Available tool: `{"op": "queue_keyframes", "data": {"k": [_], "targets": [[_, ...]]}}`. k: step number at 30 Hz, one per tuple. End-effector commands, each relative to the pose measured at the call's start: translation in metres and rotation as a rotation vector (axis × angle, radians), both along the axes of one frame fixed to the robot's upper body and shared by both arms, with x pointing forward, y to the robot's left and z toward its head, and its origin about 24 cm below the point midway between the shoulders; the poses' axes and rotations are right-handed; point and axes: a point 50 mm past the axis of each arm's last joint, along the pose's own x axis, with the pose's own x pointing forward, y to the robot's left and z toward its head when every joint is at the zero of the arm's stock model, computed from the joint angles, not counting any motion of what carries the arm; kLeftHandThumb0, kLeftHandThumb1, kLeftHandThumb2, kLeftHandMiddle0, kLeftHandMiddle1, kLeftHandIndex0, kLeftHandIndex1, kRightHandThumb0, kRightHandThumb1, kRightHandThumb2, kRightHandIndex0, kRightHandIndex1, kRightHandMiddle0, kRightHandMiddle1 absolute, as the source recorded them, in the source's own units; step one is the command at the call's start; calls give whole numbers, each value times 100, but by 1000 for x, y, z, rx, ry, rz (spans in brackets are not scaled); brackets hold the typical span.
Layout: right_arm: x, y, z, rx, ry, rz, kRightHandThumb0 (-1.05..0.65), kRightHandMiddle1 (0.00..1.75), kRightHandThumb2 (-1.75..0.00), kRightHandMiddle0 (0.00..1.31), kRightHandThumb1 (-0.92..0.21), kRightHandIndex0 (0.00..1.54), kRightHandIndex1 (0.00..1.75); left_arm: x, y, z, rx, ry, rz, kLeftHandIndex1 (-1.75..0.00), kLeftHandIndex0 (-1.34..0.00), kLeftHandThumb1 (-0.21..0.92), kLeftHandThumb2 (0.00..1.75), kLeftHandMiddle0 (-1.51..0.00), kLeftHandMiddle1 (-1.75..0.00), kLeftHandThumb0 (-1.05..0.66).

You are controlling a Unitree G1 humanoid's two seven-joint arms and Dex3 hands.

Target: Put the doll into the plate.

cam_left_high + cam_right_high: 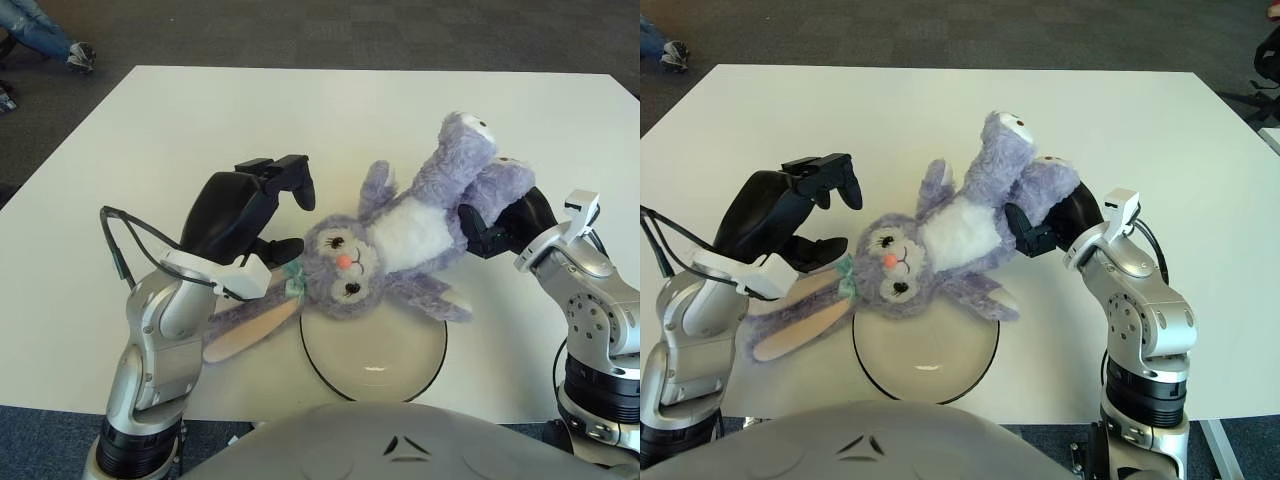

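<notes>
Partly, doll [385, 250] hides plate [372, 358] rim.

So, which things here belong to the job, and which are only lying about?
Belong to the job:
- doll
- plate
- right hand, gripping the doll's legs
- left hand, at the doll's ear

Only lying about:
- shoe on the floor, far left
- table, only the support

Doll between my hands, over the plate's far rim

The doll [395, 245] stretches across the table [140, 130], head toward me above the far edge of the plate [330, 355], legs pointing away to the right. My left hand [245, 215] is at its ear side, my right hand [500, 222] at its legs.
</notes>
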Motion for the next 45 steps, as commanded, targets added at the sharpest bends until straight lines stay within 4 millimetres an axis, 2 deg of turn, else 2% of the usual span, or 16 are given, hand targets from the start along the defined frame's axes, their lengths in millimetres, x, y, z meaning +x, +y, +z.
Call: {"op": "queue_keyframes", "data": {"k": [1, 15, 21, 24, 27, 35, 41, 45], "targets": [[-5, -8, 1, -28, -24, -27, -1, 131, -150, 86, -3, 79, 175, -1, 2, -1, 7, 25, -13, -171, -63, 8, 157, -71, -175, 0], [-16, -19, 0, -52, -52, 12, -2, 138, -156, 82, 0, 84, 175, 0, 3, -2, 5, 59, -44, -167, -65, 10, 154, -70, -175, 0], [-22, -22, -2, -65, -78, 27, -1, 151, -160, 74, 0, 85, 175, 0, 4, -1, 9, 60, -42, -171, -63, 9, 156, -70, -175, 0], [-24, -24, -3, -85, -88, 40, -1, 165, -163, 65, -2, 83, 174, 0, 4, -1, 10, 59, -39, -172, -63, 9, 157, -70, -175, 0], [-25, -26, -4, -103, -100, 49, -1, 171, -163, 62, -2, 83, 173, 0, 5, -1, 16, 55, -34, -172, -63, 9, 157, -71, -175, 0], [-26, -30, -5, -122, -119, 61, 0, 174, -159, 66, -2, 85, 156, 2, 5, 0, 44, 29, -19, -172, -63, 8, 158, -72, -175, 0], [-26, -31, -5, -128, -128, 73, 0, 175, -162, 67, 0, 84, 161, 4, 6, 0, 46, 23, -12, -168, -66, 7, 158, -73, -175, 0], [-26, -32, -4, -116, -137, 101, 0, 175, -167, 67, 1, 83, 170, 8, 7, -1, 40, 28, -8, -158, -72, 5, 156, -75, -175, 0]]}}
